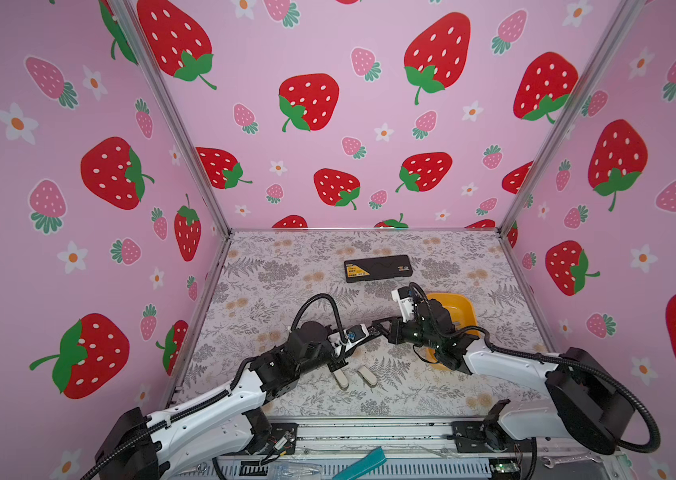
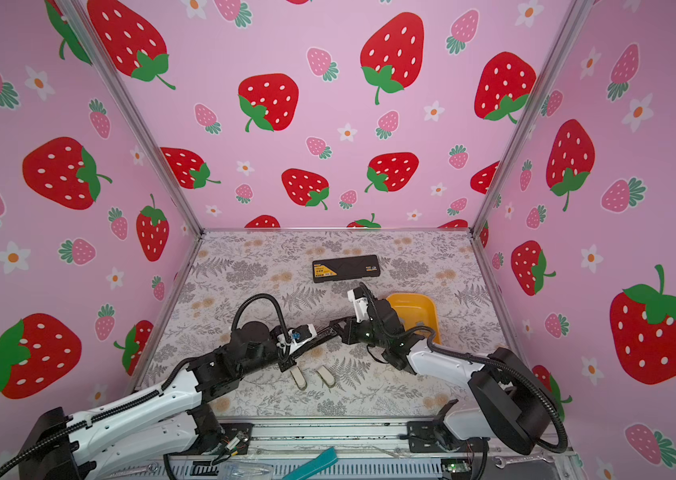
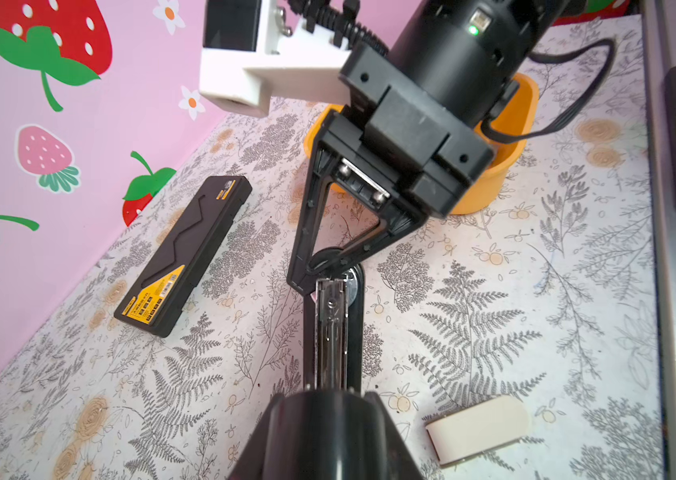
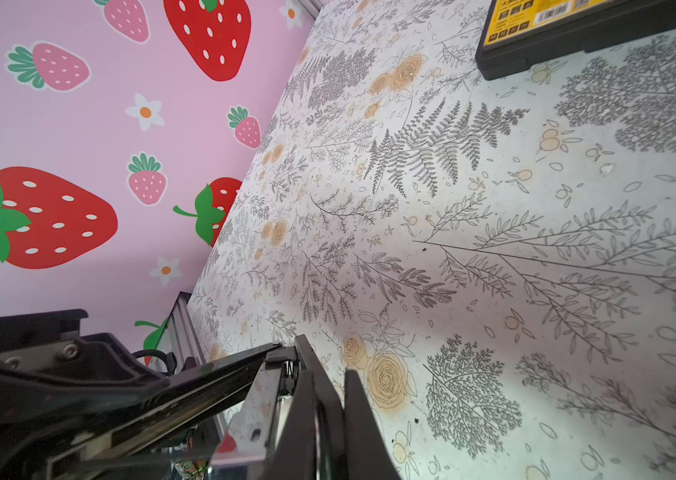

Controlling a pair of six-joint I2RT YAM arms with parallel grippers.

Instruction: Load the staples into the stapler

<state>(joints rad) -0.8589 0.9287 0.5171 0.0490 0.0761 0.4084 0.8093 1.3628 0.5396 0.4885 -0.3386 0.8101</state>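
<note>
Gripping stapler [image 3: 330, 332] in clamped left hand [image 1: 363, 334] | right hand [image 3: 319, 270] closed at stapler tip, held item unclear | orange tray [image 3: 511, 166] 3 o'clock | black box [image 3: 186, 253] 12 o'clock

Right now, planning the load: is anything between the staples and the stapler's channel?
Only the right pincer, shut at the black stapler's front tip; the open silver metal channel behind it looks bare.
</note>
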